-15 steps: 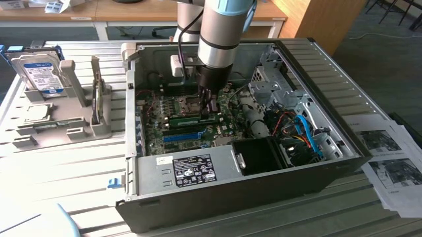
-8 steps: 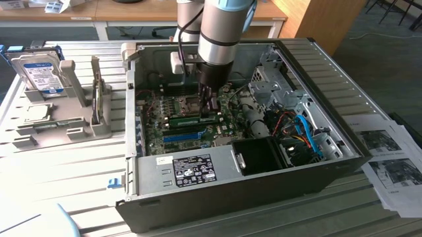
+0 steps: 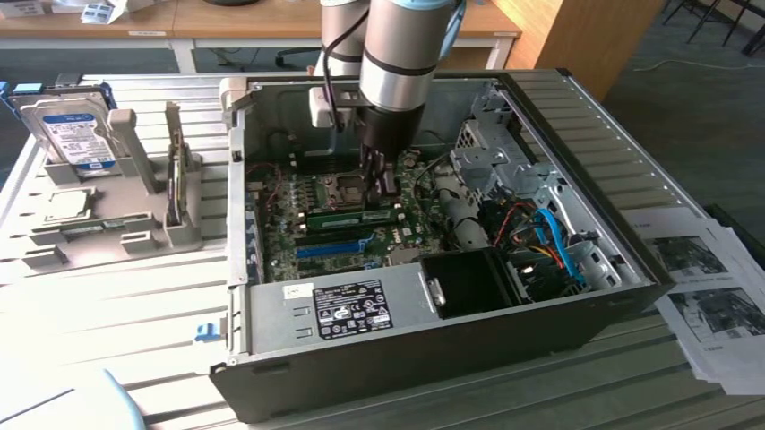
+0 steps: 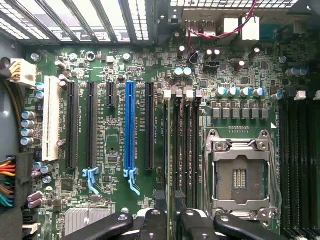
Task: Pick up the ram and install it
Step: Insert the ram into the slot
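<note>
Here the insertion step of the install is in hand. The end effector [image 3: 382, 186] hangs inside the open computer case [image 3: 574, 116], just above the motherboard [image 4: 115, 200]. The ram [image 3: 349, 217] lies level directly beneath its tips, at the row of black memory slots [image 4: 189, 145] between the blue slot [image 4: 130, 125] and the processor socket [image 4: 239, 175]. In the wrist view the two inner fingers [image 4: 192, 225] stand narrow, with only a slim gap between them, in line with one slot. This reads as a pinch on the stick's top edge, though the contact itself is hard to make out. Whether the stick is fully seated cannot be told. By judgement, seating calls for the board edge kept parallel to its slot and a straight downward press, without sideways twist. The hard drive [image 3: 72, 134] stands in a grey holder [image 3: 132, 224] on the desk [image 3: 143, 296], well apart.
</note>
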You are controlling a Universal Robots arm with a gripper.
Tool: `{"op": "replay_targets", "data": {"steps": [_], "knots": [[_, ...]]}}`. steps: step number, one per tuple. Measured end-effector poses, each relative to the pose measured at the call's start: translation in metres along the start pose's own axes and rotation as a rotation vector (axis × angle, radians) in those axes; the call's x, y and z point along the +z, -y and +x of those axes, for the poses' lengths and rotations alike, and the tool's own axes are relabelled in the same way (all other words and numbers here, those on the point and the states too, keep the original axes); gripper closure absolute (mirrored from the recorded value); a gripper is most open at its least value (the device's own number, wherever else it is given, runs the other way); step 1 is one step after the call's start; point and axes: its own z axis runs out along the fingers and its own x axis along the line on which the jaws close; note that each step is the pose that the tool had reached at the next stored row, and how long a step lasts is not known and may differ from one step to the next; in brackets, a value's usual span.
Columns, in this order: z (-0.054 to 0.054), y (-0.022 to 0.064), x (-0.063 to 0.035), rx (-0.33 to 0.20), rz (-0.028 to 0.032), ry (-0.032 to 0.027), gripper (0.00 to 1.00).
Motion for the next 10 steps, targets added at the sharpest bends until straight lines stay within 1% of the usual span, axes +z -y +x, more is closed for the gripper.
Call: {"op": "replay_targets", "data": {"steps": [10], "knots": [[0.000, -0.0006, -0.0115, 0.000, 0.0000, 0.0000, 0.82]]}}
